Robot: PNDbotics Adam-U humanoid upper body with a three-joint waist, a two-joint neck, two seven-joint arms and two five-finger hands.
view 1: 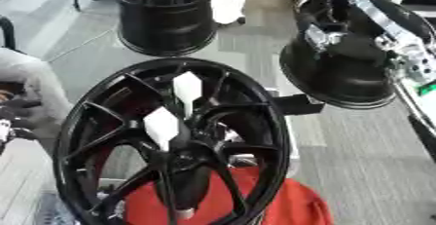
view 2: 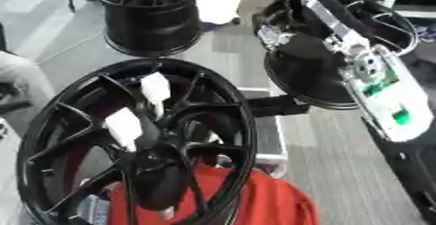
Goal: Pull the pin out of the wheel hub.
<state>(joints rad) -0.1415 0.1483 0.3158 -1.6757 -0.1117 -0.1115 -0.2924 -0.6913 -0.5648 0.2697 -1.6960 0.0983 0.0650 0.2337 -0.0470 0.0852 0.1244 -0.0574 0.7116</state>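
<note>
Black wheel hub in front of me, right arm raised beyond it

Black spokes fill the lower half of my view: the wheel hub (view 1: pixel 170 146) stands on its rim, tilted, with its face turned toward me. Two white pieces sit near its centre, one upper white piece (view 1: pixel 187 87) and one lower white piece (view 1: pixel 161 126), close together along the spokes; I cannot tell which of them, if either, is the pin. Behind the lower part of the hub lies a red cloth (view 1: pixel 289 204).

My right hand (view 2: pixel 277 7) is up at the top of the right eye view, well apart from the hub, on the end of a black and silver arm that runs down to the right edge. It sits in front of a second black rim (view 1: pixel 340 73) lying on the grey floor (view 1: pixel 357 141); whether its fingers are curled or straight I cannot tell.

My left hand (view 1: pixel 17 114) shows dimly at the left edge, too unclear to read its fingers.

A third black rim (view 1: pixel 166 14) stands farther back on the left.
</note>
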